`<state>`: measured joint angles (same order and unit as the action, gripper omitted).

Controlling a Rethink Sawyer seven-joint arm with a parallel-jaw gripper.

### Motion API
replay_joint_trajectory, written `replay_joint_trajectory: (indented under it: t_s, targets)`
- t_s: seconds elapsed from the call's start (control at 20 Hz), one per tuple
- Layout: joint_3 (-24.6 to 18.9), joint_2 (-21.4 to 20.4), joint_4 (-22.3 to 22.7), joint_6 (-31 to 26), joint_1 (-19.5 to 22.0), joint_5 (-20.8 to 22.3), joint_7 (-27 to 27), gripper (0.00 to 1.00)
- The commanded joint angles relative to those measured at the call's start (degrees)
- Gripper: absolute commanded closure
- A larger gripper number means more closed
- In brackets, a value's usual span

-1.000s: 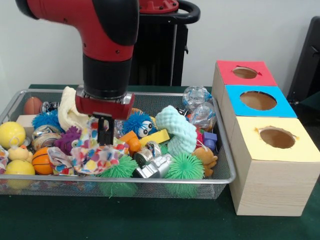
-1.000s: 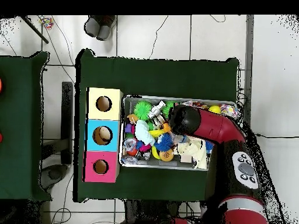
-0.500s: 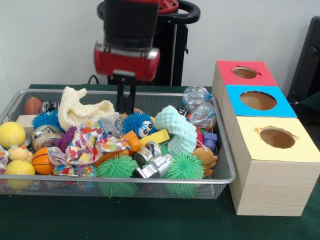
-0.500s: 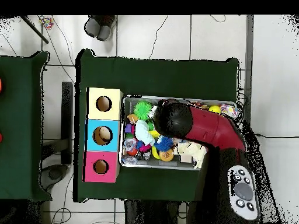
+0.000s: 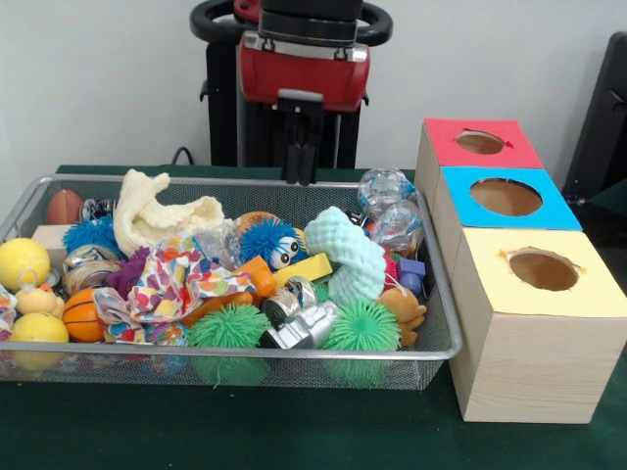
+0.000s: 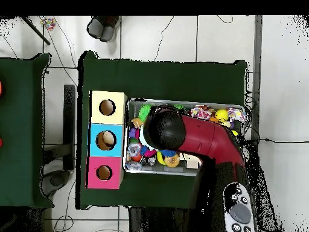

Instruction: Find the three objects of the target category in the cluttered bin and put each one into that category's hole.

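Hand (image 5: 300, 162) hung above the wire bin (image 5: 443, 311), fingers (image 5: 292, 147) nearly together, nothing between them. Directly below it: blue fuzzy ball with eyes (image 5: 268, 241) and mint sponge toy (image 5: 345, 255); in front of those, green spiky balls (image 5: 362, 326) and spotted cloth (image 5: 171, 284). To the side, beyond the bin's end, stood the box with red hole (image 5: 480, 142), blue hole (image 5: 506, 197) and yellow hole (image 5: 543, 268). Target category could not be told; its objects presumably lay in the pile.

Risk: a descent into this packed clutter could snag the cloth or pinch two items together.

No legible writing or labels.
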<state>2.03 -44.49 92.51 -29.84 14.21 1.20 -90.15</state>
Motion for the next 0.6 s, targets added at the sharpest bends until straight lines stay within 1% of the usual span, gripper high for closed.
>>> replay_joint_trajectory:
  t_s: [0.05,0.3,0.4,0.45,0.6]
  targets:
    - [-3.7,4.2,7.7,2.6,0.2,-0.2,-8.6,1.0]
    - [-2.5,6.5,7.6,5.5,1.3,0.0,-9.7,1.0]
    - [-1.1,6.9,6.9,5.8,0.9,0.1,-10.5,1.0]
    - [-0.9,7.1,6.9,6.0,1.1,0.2,-10.0,0.0]
    - [0.0,7.0,5.9,6.2,0.9,0.4,-10.2,0.0]
